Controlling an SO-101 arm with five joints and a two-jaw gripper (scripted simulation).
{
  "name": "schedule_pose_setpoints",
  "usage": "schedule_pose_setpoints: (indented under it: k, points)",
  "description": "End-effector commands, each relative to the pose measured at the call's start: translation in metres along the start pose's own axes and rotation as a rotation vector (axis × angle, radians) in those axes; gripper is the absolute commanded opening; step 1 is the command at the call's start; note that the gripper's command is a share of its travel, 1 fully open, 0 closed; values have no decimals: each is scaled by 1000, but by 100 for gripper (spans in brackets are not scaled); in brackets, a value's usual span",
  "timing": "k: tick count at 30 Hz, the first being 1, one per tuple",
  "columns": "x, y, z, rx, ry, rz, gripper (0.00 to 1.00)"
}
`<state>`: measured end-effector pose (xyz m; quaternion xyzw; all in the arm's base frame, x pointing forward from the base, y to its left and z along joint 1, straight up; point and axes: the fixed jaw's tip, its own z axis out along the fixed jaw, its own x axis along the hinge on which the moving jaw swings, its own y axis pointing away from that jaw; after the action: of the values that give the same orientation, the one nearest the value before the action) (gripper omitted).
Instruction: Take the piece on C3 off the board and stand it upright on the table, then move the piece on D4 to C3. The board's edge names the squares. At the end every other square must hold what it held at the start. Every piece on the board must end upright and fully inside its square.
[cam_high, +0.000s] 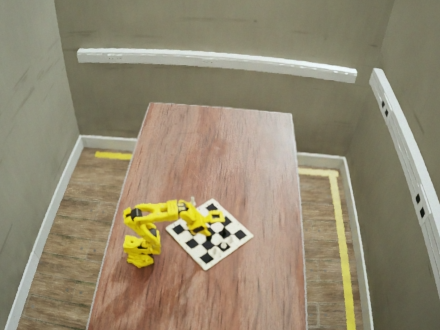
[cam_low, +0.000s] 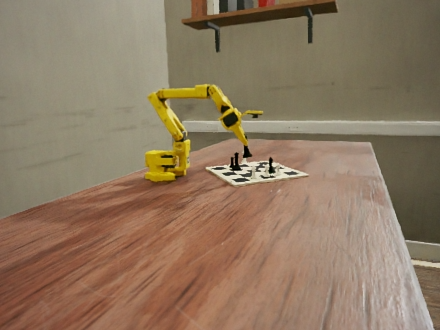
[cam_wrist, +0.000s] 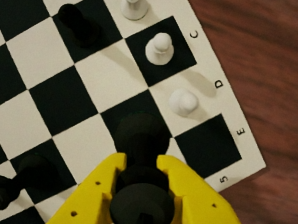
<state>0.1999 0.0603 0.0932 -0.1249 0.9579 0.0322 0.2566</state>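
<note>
Claw: yellow claw (cam_wrist: 141, 192) clamped on black chess piece (cam_wrist: 141, 169)
Piece: hangs clear above chequered board (cam_low: 295, 174)

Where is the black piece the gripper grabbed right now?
The black piece is clamped in the gripper, lifted above the middle part of the board in the exterior view, with white pieces beyond it.
</note>
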Motion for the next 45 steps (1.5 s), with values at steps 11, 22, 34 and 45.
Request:
schedule_pose_setpoints:
  k: [11,22,34,45]
  points:
    - [-6,-1,-9,3,-23,-4,0]
    - [-14,33,-5,-77,-25,-138,0]
    - [-19,56,-2,-125,-27,-217,0]
    - [-17,58,-1,-130,-26,-226,0]
